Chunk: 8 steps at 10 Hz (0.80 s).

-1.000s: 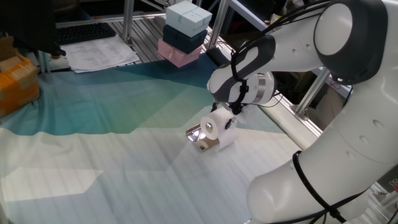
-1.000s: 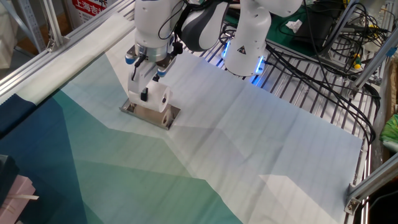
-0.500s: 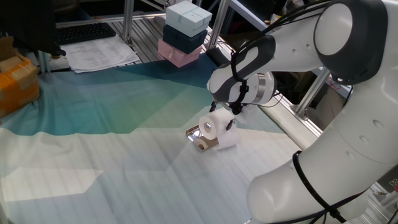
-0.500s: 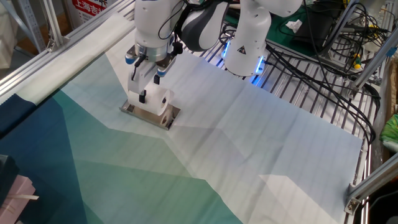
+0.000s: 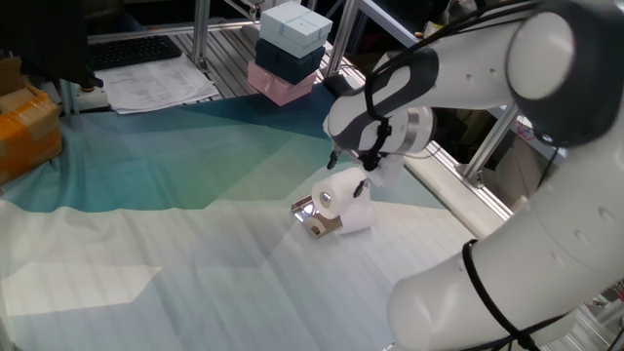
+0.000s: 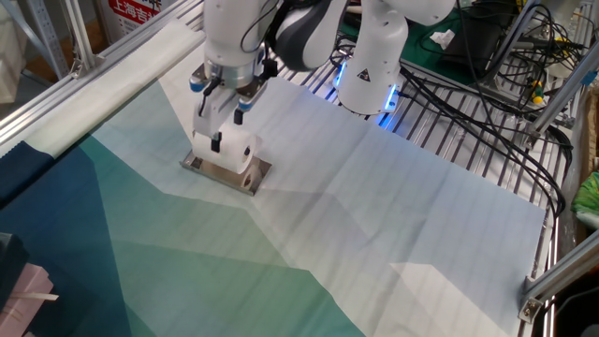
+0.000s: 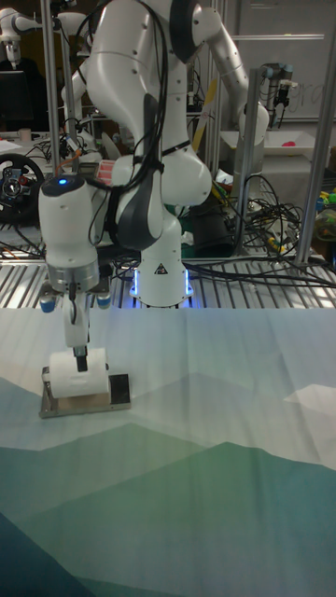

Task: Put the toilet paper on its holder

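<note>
The toilet paper point(image 6: 232, 153) sat on the holder point(image 6: 225, 174), on the cloth-covered counter point(image 6: 374, 215) near its far edge in the other fixed view; the pincer point(image 6: 218, 123) hung just above the roll, fingers point(image 7: 78, 347) wide open and holding nothing. The step looked like a release and retreat; best done by lifting straight up, so no finger drags the soft roll off its bar. Against a second ago, the pincer had risen slightly; the roll had stayed in place on the holder.
</note>
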Available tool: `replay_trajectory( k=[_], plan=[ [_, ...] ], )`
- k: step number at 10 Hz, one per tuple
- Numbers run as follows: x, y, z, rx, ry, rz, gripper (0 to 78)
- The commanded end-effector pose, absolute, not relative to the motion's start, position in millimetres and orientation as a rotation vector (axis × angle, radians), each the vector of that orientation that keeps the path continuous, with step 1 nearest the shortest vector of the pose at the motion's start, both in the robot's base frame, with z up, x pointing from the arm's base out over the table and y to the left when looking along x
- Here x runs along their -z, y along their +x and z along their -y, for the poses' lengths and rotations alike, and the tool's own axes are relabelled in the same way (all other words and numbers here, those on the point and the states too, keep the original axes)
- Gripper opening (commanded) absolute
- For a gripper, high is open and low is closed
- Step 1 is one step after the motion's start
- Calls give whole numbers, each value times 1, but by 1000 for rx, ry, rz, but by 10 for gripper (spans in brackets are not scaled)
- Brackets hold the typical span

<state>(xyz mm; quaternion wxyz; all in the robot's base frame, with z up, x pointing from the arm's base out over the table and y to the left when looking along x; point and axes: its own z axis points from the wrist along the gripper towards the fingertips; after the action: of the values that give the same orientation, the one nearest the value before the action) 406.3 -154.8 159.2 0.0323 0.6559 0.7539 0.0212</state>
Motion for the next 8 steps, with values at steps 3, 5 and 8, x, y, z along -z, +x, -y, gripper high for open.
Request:
replay_trajectory(
  k=[3, 5, 8],
  plan=[
    [-206, 403, 115, -81, 1776, -2518, 773],
    [-214, 407, 104, -83, 1673, -2592, 773],
    [-212, 408, 103, -70, 1381, -2767, 773]
  ],
)
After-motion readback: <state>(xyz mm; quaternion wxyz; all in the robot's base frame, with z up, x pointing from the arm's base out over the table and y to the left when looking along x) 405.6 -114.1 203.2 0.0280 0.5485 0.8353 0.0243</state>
